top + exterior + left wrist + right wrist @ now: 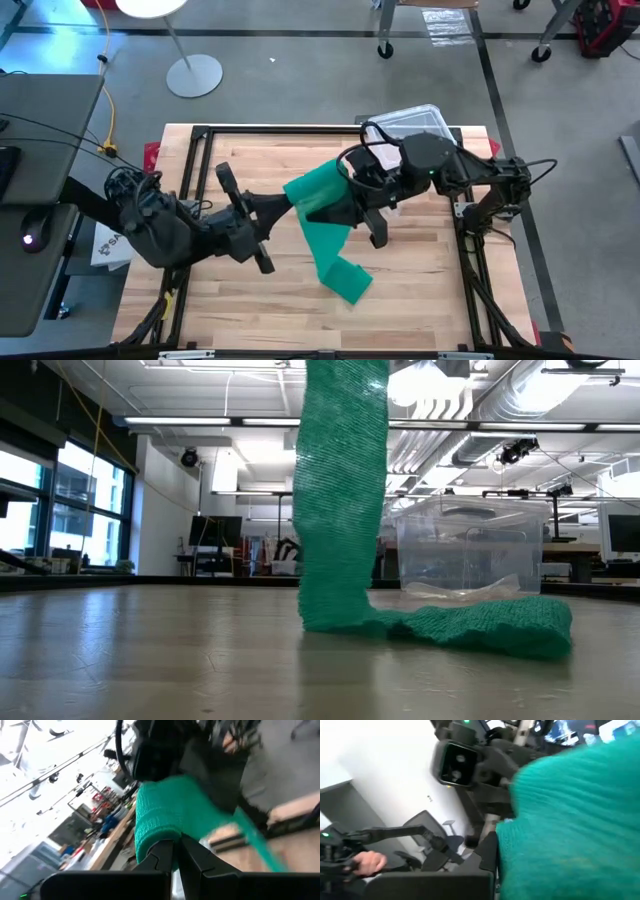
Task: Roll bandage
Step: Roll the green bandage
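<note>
The green bandage (325, 225) hangs above the table's middle. Its upper end is a wound-up wad (167, 812) between my two grippers. A flat strip (340, 490) drops from the wad to the wood, and the strip's lower end (480, 625) lies loosely on the table. My left gripper (290, 205) reaches in level from the table's left and is shut on the wad. My right gripper (338, 208) reaches in level from the right and is shut on the same wad; in its own wrist view the green cloth (570, 820) hides most of its fingers. My left gripper pinches the wound upper end of the bandage at its lower edge (172, 836) between its two shut fingers (162, 852), coming in level from the table's left. The wad is lifted clear and the strip hangs below it. My right gripper is shut on the wad's right side (507, 842), coming in level from the table's right. The cloth covers the fingertips, so I cannot tell how many layers it has. Beside the cloth only one dark finger (487, 852) shows.
A clear plastic box (415, 122) stands at the table's far right, behind the hanging strip in the low view (470, 550). A black frame (200, 135) runs around the wooden tabletop. Bare wood lies near the front edge and at the left.
</note>
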Robot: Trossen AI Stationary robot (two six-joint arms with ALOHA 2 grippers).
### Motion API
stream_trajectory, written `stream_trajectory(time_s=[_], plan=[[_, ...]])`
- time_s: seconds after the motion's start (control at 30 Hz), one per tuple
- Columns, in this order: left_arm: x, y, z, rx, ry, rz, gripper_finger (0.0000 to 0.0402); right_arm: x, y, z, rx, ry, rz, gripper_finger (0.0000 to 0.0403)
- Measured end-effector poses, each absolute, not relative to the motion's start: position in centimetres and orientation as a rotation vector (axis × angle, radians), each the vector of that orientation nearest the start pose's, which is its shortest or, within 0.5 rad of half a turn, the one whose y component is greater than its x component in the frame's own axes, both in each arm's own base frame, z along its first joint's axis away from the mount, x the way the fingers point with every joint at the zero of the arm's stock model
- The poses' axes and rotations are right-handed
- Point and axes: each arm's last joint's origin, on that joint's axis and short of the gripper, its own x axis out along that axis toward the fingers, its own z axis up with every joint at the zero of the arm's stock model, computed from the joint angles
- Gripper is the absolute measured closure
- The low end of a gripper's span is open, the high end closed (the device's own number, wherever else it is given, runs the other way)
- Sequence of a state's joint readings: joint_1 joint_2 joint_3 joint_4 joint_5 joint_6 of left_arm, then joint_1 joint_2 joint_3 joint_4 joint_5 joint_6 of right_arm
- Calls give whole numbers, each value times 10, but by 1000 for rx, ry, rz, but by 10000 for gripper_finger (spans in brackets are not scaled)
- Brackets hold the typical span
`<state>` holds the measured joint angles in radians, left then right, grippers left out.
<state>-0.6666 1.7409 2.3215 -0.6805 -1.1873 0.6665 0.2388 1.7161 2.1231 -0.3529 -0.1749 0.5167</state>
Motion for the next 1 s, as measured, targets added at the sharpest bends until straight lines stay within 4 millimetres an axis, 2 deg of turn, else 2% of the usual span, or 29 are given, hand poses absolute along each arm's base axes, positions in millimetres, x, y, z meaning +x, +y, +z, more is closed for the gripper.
stream_trajectory(time_s=[0.27, 0.53, 0.73, 1.0], plan=[[262, -173, 529, 832, 316, 454, 394, 341, 102, 524, 573, 62, 496, 402], [261, -163, 514, 794, 400, 478, 394, 336, 110, 536, 613, -24, 609, 402], [261, -158, 509, 784, 428, 513, 401, 331, 121, 535, 594, 7, 666, 403], [262, -162, 514, 727, 378, 512, 401, 337, 111, 524, 592, 83, 518, 403]])
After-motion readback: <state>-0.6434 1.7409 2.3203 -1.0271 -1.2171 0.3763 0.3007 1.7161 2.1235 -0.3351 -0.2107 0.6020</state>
